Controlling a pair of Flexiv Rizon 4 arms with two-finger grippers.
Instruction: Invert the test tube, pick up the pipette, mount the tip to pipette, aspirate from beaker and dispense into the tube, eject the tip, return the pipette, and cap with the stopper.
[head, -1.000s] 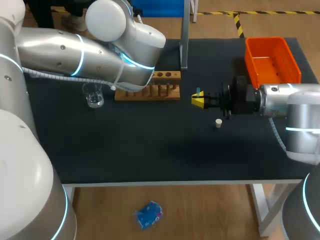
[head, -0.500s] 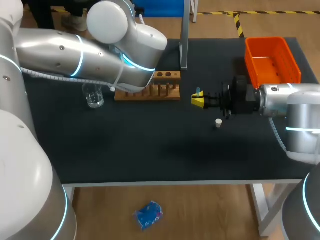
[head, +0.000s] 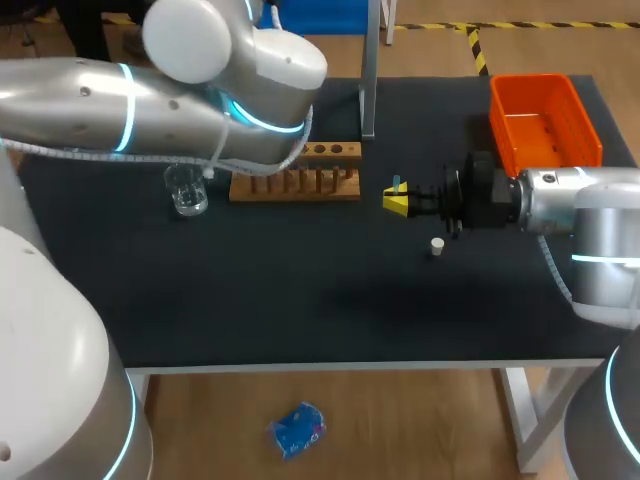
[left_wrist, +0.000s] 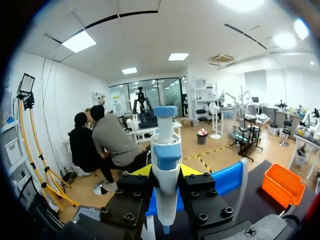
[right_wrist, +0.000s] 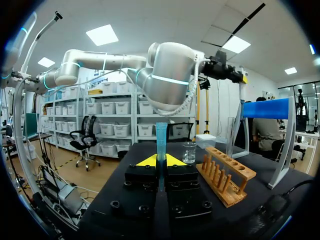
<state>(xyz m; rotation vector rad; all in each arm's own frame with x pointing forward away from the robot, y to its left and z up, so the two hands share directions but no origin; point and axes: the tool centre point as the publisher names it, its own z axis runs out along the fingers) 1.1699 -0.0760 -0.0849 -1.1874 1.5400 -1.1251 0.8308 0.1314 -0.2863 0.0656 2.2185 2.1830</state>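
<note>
In the left wrist view my left gripper (left_wrist: 165, 172) is shut on the white and blue pipette (left_wrist: 165, 175), which stands upright between the yellow tips. In the head view this gripper is hidden behind my left arm (head: 200, 110), above the wooden rack (head: 298, 183). My right gripper (head: 397, 201) hovers right of the rack, shut on the bluish pipette tip (right_wrist: 161, 142), which stands upright between its fingers. The glass beaker (head: 186, 190) stands left of the rack. A small white stopper (head: 437, 245) lies on the table (head: 330, 300) near the right gripper.
An orange bin (head: 545, 120) sits at the back right corner. A metal stand (head: 368, 80) with a blue holder (right_wrist: 265, 109) rises behind the rack. The rack (right_wrist: 225, 180) has several pegs and holes.
My left arm has swung up and to the left, uncovering more of the rack. The right arm with the pipette tip has kept still.
</note>
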